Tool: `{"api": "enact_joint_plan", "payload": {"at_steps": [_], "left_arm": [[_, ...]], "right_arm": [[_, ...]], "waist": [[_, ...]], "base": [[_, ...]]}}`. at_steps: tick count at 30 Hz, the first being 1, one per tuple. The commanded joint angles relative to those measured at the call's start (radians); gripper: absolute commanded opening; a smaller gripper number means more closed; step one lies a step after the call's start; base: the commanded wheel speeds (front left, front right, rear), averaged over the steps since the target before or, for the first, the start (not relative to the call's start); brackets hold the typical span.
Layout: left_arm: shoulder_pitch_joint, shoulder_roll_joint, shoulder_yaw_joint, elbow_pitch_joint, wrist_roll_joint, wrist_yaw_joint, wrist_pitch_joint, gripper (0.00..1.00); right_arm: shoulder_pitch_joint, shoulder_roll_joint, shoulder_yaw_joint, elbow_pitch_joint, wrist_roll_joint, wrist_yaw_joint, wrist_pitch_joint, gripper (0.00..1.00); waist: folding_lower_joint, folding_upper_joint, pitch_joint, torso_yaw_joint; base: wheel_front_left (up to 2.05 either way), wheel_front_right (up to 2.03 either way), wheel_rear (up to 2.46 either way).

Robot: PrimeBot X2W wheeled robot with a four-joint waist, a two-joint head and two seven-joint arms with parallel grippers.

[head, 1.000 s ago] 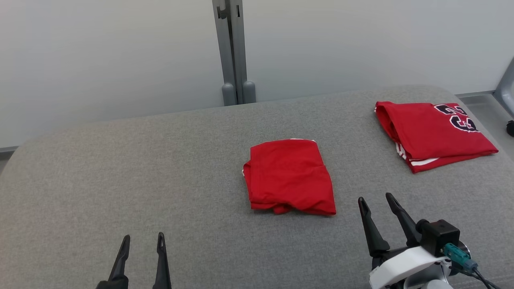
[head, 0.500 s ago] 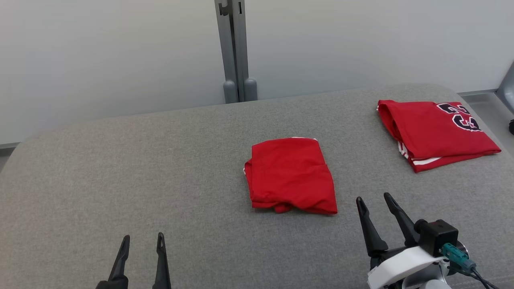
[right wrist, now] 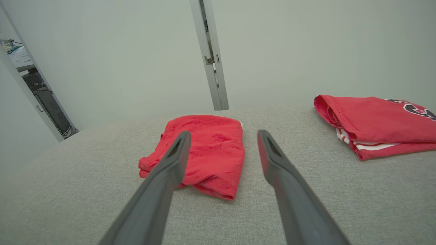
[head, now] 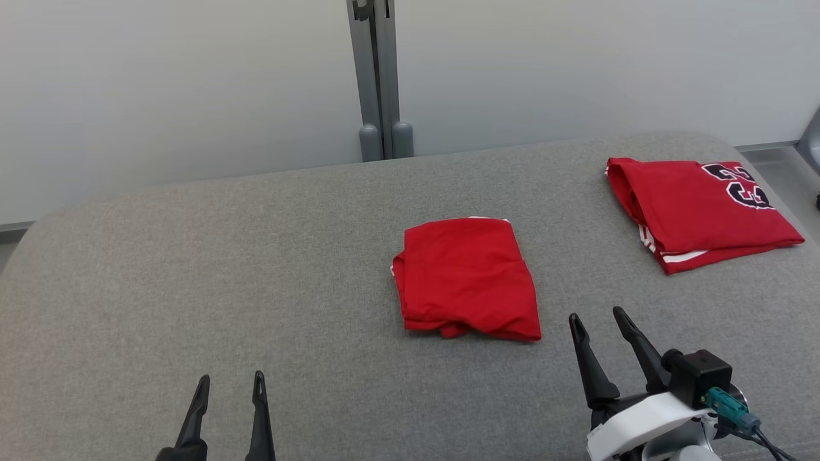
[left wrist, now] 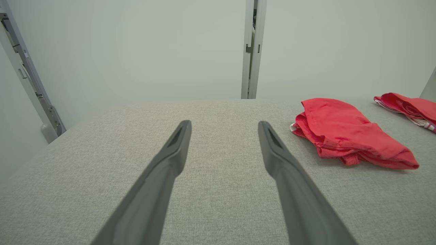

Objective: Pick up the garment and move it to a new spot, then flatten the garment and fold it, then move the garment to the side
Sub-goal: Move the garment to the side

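Our head camera shows the number on the far jersey (head: 698, 211); our left wrist camera catches just its edge. The folded garment (head: 466, 277) lies upper-left of our right gripper (head: 597, 314), whose fingers are spread wide.

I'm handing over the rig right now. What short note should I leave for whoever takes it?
Left claw: open, empty, over the near left of the table.
Right claw: open, empty, near right of the garment, not touching it.
Things: the garment lies folded mid-table; a folded jersey lies at the far right.
Done: the folding, by the look of it.
Left: probably moving the garment to the side.
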Motion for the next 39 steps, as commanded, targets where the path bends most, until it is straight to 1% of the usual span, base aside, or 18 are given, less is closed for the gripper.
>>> {"api": "enact_joint_plan", "payload": {"at_steps": [1,15,21,25,28,31,34,39], "left_arm": [[-0.008,0.002,0.0,0.001,0.003,0.003,-0.003,1.0],[-0.033,0.002,-0.019,-0.013,0.008,0.002,-0.003,1.0],[-0.064,0.002,-0.041,-0.019,0.016,-0.008,-0.003,1.0],[-0.091,0.002,-0.059,-0.025,0.019,-0.012,-0.003,1.0],[-0.118,0.002,-0.068,-0.023,0.025,-0.018,-0.003,1.0],[-0.144,0.002,-0.082,-0.019,0.032,-0.026,-0.003,1.0],[-0.17,0.002,-0.098,-0.021,0.038,-0.029,-0.003,1.0],[-0.202,0.002,-0.113,-0.027,0.047,-0.032,-0.003,1.0]], "right_arm": [[-0.007,-0.001,-0.001,-0.005,0.002,-0.001,-0.002,1.0],[-0.03,-0.004,-0.005,-0.006,-0.003,-0.001,-0.002,1.0],[-0.101,-0.017,0.009,0.041,0.046,-0.001,-0.003,1.0],[-0.182,-0.034,0.02,0.101,0.137,-0.001,-0.003,1.0],[-0.252,-0.06,0.044,0.185,0.226,-0.001,-0.002,1.0],[-0.32,-0.091,0.087,0.289,0.331,-0.001,-0.002,1.0],[-0.394,-0.134,0.163,0.368,0.458,-0.001,0.013,1.0],[-0.484,-0.191,0.238,0.437,0.642,-0.001,0.063,1.0]], "waist": [[0.0,0.0,0.003,0.002],[0.0,0.0,0.058,0.025],[0.0,0.0,0.109,0.046],[0.0,0.0,0.155,0.059],[0.0,0.0,0.192,0.07],[0.0,0.0,0.221,0.089],[0.0,0.0,0.25,0.109],[0.0,0.0,0.293,0.136]], "base": [[0.0,0.0,0.0],[0.0,0.0,0.0],[0.0,0.0,0.0],[0.0,0.0,0.0],[0.0,0.0,0.0],[0.0,0.0,0.0],[0.0,0.0,0.0],[0.0,0.0,0.0]]}}
